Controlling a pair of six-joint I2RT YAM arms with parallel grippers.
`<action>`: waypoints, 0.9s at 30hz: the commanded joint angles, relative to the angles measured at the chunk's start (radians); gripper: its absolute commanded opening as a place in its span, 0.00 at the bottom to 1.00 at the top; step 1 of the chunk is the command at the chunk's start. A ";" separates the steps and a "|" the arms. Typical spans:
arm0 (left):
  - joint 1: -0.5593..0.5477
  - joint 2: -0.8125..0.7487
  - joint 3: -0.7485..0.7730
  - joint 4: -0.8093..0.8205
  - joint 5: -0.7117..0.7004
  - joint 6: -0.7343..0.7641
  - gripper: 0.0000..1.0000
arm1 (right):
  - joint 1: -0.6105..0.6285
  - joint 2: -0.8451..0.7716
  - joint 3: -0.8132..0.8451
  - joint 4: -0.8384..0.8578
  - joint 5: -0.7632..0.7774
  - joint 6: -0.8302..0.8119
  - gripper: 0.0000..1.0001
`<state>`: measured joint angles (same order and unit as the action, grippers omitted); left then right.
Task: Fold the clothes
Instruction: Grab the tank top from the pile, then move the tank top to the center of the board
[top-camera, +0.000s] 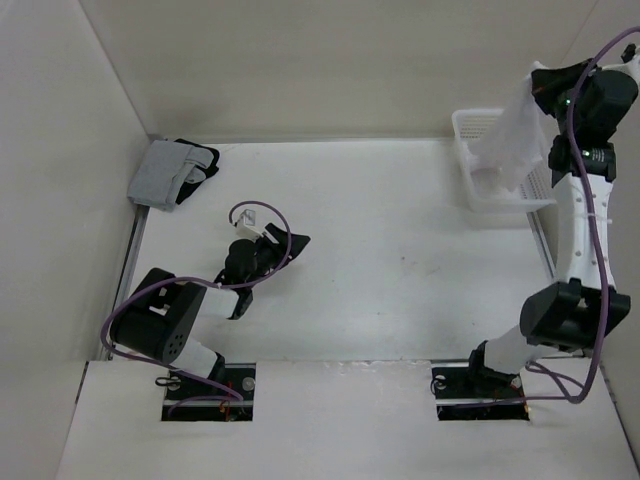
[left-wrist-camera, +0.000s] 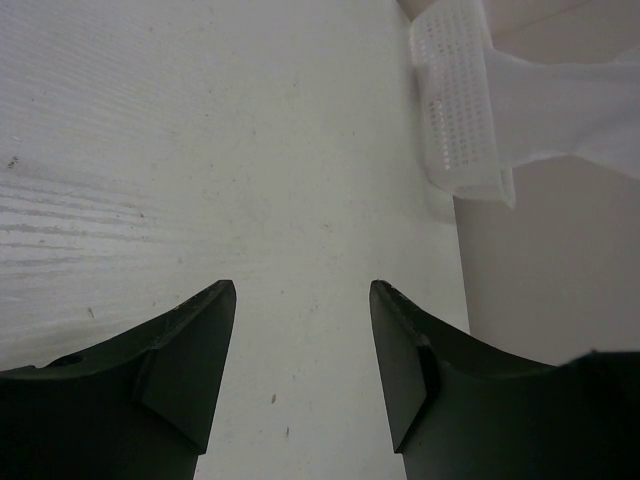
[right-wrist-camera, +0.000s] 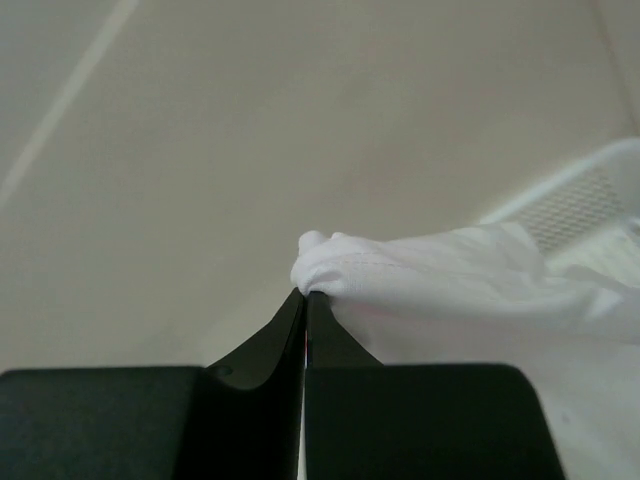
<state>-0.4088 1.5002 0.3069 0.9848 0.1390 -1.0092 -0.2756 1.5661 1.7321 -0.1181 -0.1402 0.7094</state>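
Far left, against the wall: a grey-and-black garment stack, already folded, part of this job. Nearer and a little right: the left gripper, low over bare table, fingers spread apart with nothing between them. Across the middle, only open table (probably the place for laying out and folding).

Far right: the white shorts, pinched at a bunched bit of edge by the right gripper, jaws clamped tight on the cloth. Held high and hanging limp, long axis running down from the pinch toward the white mesh basket directly below. Lower end down at the basket's level; impossible to say whether resting inside or hanging clear. Nothing else made out in the basket, though much of it hidden by the cloth.

For the coming move: garment well to the right and far side of the left gripper, with the width of the table between them; right arm the nearer one, and the one holding. Best guess: carry leftward and nearward to the open middle, then lower and spread flat, bringing a dangling corner within reach of the free left gripper. Risk: hem snagging on the basket rim on the way out.
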 joint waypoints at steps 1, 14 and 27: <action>-0.002 -0.040 -0.015 0.064 -0.006 0.017 0.54 | 0.113 -0.095 -0.014 0.101 -0.076 0.050 0.00; 0.096 -0.210 -0.046 -0.064 -0.042 -0.005 0.55 | 0.589 -0.273 0.038 0.110 -0.145 -0.008 0.05; 0.219 -0.589 -0.134 -0.474 -0.062 0.037 0.59 | 0.980 -0.303 -1.034 0.431 -0.110 0.065 0.46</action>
<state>-0.1856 0.9932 0.1768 0.6350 0.0910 -1.0237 0.6266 1.3018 0.7891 0.2161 -0.2359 0.7940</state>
